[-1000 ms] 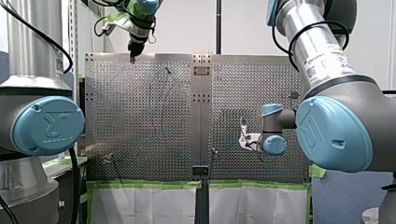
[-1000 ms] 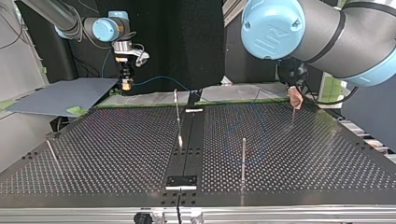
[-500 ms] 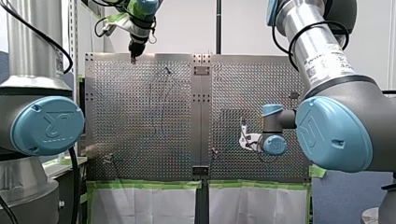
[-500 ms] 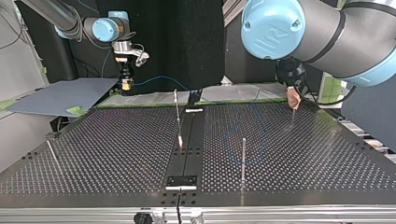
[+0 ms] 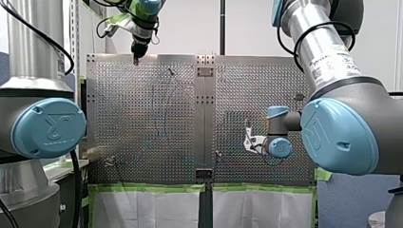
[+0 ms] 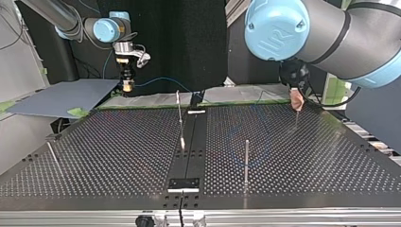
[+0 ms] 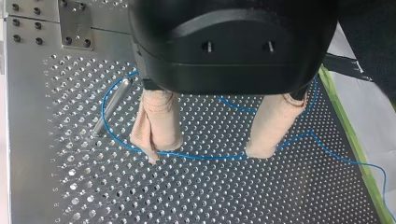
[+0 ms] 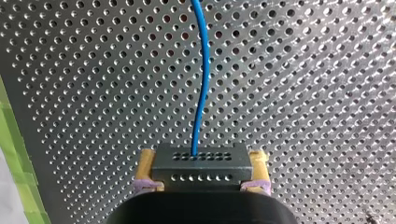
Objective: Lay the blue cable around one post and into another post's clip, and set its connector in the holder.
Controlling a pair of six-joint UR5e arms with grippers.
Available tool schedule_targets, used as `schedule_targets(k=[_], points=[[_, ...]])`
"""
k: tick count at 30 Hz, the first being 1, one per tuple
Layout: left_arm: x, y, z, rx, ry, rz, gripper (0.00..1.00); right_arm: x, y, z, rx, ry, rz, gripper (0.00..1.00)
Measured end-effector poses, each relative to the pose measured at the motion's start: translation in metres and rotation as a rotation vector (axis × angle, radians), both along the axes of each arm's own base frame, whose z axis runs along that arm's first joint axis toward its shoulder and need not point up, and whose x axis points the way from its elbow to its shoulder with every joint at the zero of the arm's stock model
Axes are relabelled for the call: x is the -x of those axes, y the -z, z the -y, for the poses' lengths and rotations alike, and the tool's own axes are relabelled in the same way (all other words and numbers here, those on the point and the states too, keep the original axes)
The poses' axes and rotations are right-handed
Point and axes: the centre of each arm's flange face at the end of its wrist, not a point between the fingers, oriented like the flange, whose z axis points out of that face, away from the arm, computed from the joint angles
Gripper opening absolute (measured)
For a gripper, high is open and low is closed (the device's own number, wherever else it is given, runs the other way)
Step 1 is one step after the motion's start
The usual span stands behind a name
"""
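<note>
Silver-grey arms, light-blue joint caps, black cables, my left end effector black, beige-wrapped fingers

My left gripper edged slightly toward the top view's left, blue cable loop on the perforated table shifted a little with it.

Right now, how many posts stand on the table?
4 posts in the top view: one at the near edge, one mid-table, one far left, one just below my left hand. More may be hidden.
</note>
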Motion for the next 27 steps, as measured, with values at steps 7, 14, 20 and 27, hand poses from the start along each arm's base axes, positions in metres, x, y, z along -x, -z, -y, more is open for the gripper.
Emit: schedule_targets(k=[7, 14, 20, 27], points=[[-0.0001, 0.0, -0.0001, 0.001, -0.001, 0.0, 1.0, 0.0013, 0.0003, 0.0004, -0.002, 0.002, -0.002, 0.0], [-0.0001, 0.0, -0.0002, 0.003, -0.002, 0.001, 1.0, 0.0017, 0.0008, 0.0005, -0.004, 0.003, -0.002, 0.0], [-0.0001, 0.0001, 0.0, 0.004, -0.001, 0.001, 1.0, 0.0017, 0.001, 0.0005, -0.004, 0.003, -0.002, 0.0], [0.0028, 0.0022, 0.0043, 0.009, 0.023, -0.002, 1.0, 0.0018, 0.0012, 0.0005, -0.004, 0.003, -0.002, 0.0]])
